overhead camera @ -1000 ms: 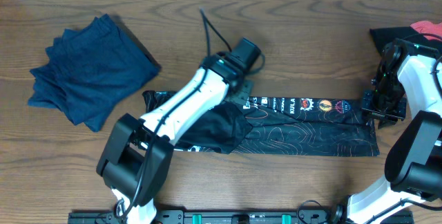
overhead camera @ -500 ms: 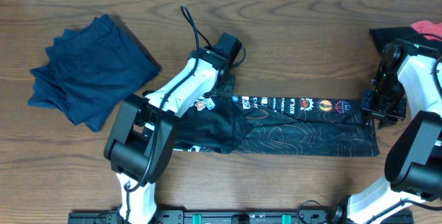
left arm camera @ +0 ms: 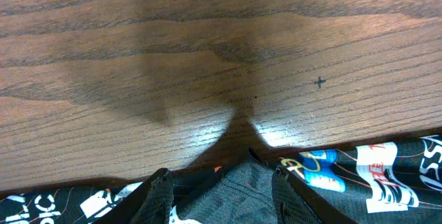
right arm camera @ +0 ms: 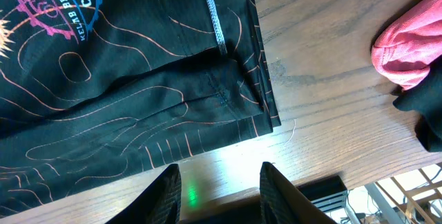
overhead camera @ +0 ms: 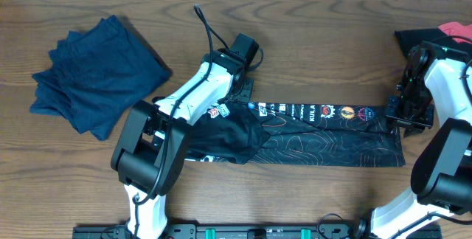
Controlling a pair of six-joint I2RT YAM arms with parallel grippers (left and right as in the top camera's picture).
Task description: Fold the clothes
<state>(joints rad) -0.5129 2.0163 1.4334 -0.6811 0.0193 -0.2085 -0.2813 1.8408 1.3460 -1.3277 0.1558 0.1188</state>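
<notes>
The black jersey [overhead camera: 324,139] with thin orange contour lines lies as a long band across the middle of the table. A darker flap of it is folded over its left part. My left gripper [overhead camera: 237,96] sits at the band's upper left edge. In the left wrist view its fingers [left arm camera: 160,198] stand apart, with a hump of the jersey's [left arm camera: 359,182] grey-black cloth between them. My right gripper [overhead camera: 405,118] hovers at the band's right end. It [right arm camera: 221,198] is open over bare wood, just off the jersey's [right arm camera: 124,79] hem, with nothing between its fingers.
A heap of navy clothes [overhead camera: 96,73] lies at the back left. A red garment [overhead camera: 453,29] on a black one [overhead camera: 413,41] sits at the back right corner; the right wrist view shows the red garment [right arm camera: 407,51] close by. The table's front edge is some way from the right fingers.
The left arm moved a little left and down, uncovering a white and red logo patch, and is still moving slowly. Its fingers spread a little. The right arm has not moved.
</notes>
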